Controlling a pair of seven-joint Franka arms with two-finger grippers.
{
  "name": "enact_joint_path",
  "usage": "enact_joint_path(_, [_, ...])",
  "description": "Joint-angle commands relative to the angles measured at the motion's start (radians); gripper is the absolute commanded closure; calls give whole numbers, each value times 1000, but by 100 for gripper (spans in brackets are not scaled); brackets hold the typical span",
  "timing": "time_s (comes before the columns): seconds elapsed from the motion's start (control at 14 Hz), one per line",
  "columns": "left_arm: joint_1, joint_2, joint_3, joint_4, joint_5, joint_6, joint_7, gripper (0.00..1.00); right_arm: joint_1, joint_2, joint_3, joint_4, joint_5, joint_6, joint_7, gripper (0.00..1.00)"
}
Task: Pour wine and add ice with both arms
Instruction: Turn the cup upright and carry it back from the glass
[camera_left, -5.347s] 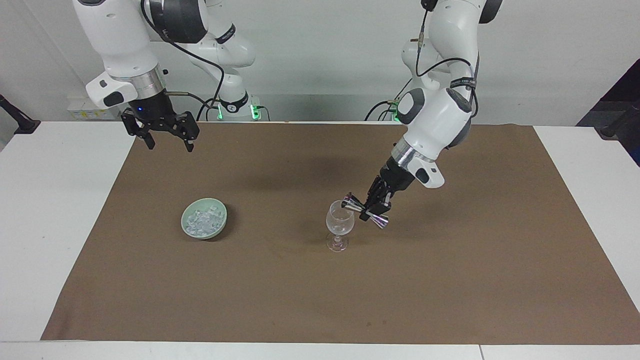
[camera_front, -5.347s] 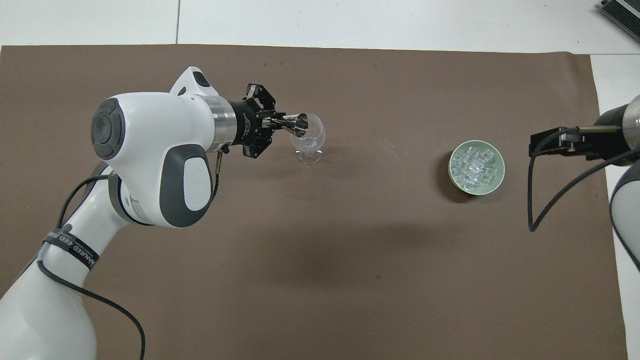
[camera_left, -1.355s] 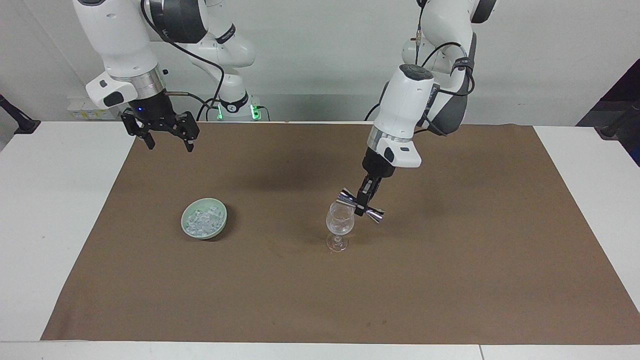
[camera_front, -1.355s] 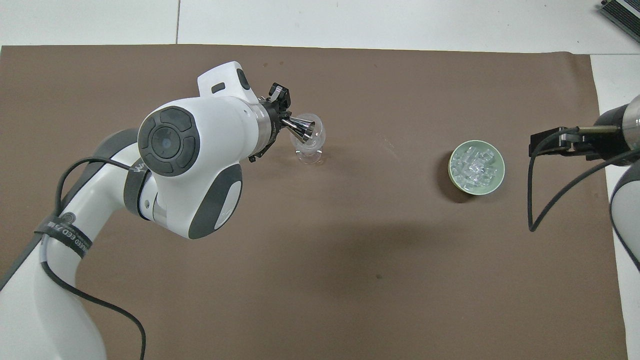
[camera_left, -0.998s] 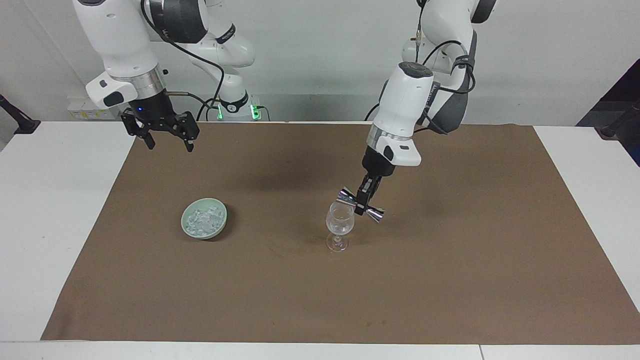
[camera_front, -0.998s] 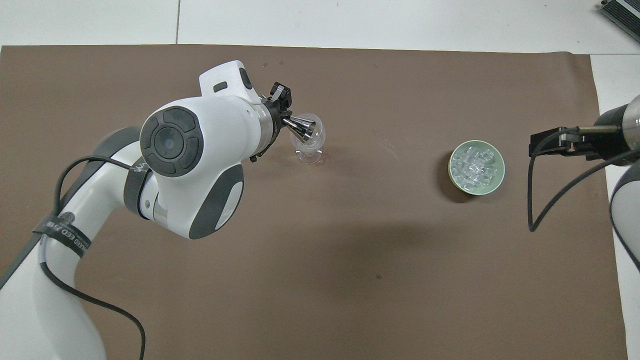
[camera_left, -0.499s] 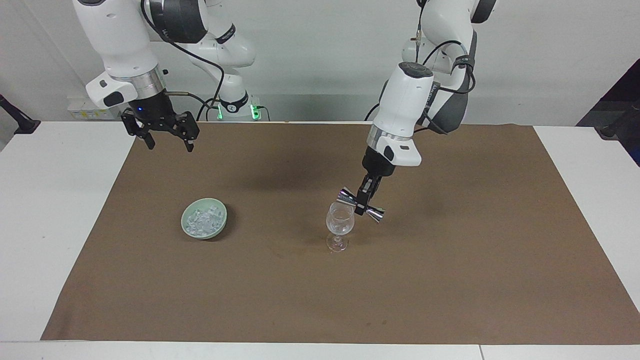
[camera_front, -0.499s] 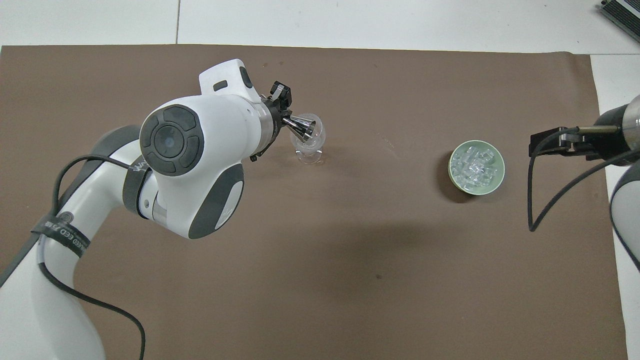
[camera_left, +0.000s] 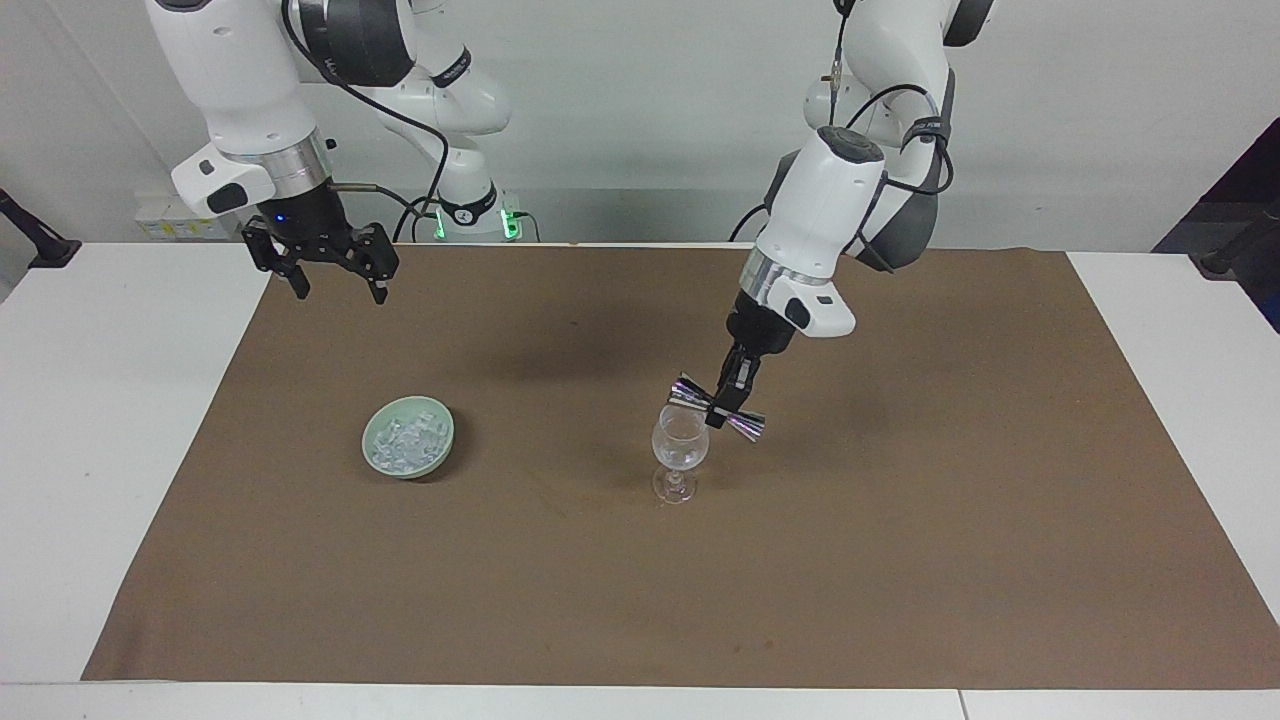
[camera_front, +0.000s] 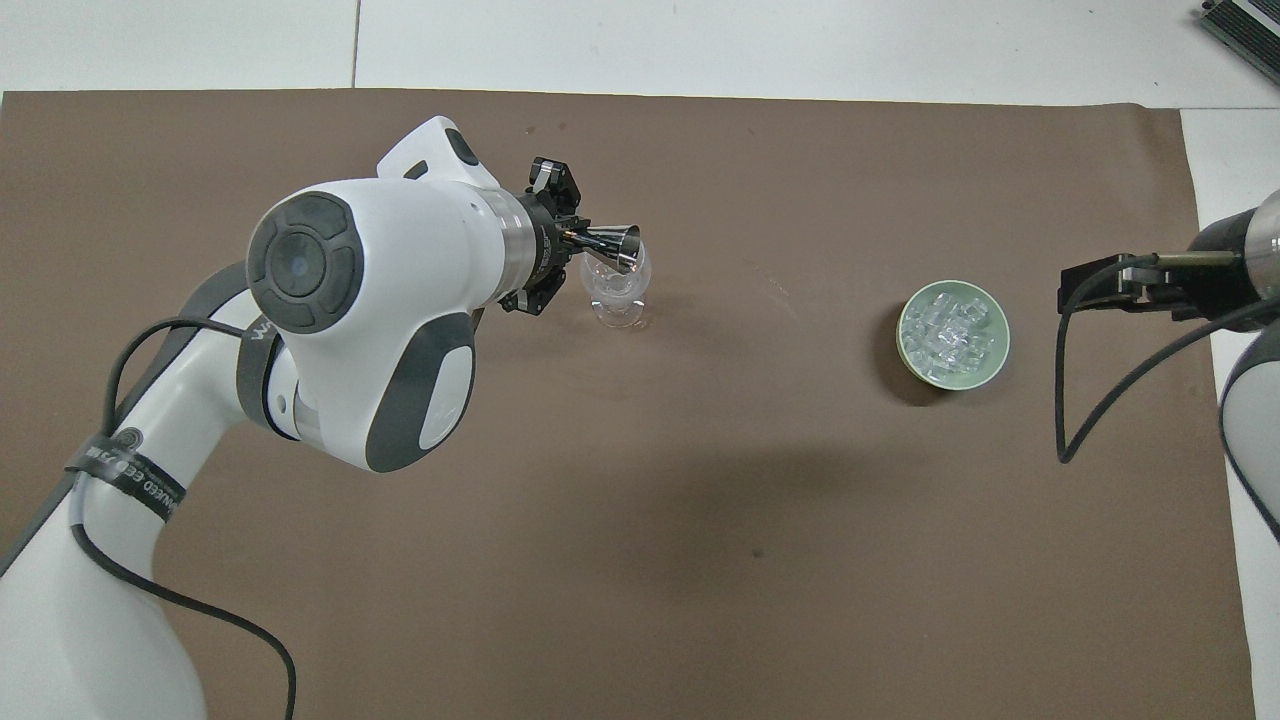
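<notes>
A clear wine glass stands upright mid-mat. Just above its rim a steel jigger is held, lying nearly sideways with one mouth over the bowl. My left gripper is shut on the jigger's waist. No wine can be made out; the glass looks clear. The ice fills a pale green dish toward the right arm's end. My right gripper waits open and empty, high over the mat's corner by the robots.
A brown mat covers most of the white table. The left arm's bulky wrist and elbow hang over the mat beside the glass.
The left wrist has swung a little and the jigger has lifted slightly off the glass's rim and turned flatter. The right arm, glass and dish have not moved.
</notes>
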Motion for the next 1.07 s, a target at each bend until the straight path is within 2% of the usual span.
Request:
enact_joint_path(0.0, [35, 9, 5, 17, -153, -2, -19, 100, -6, 2, -1, 3, 16, -2, -21, 0])
enact_joint_path(0.36, [167, -1, 2, -18, -480, -18, -21, 100, -6, 2, -1, 3, 16, -2, -21, 0])
enact_joint_path(0.57, [227, -4, -1, -58, -582, -17, -16, 100, -6, 2, -1, 3, 16, -2, -21, 0])
enact_joint_path(0.71, [287, -6, -3, -100, -696, -17, -10, 100, -6, 2, -1, 3, 16, -2, -21, 0])
enact_joint_path(1.0, [344, -7, -5, -149, -775, -20, 11, 100, -6, 2, -1, 3, 16, -2, -21, 0])
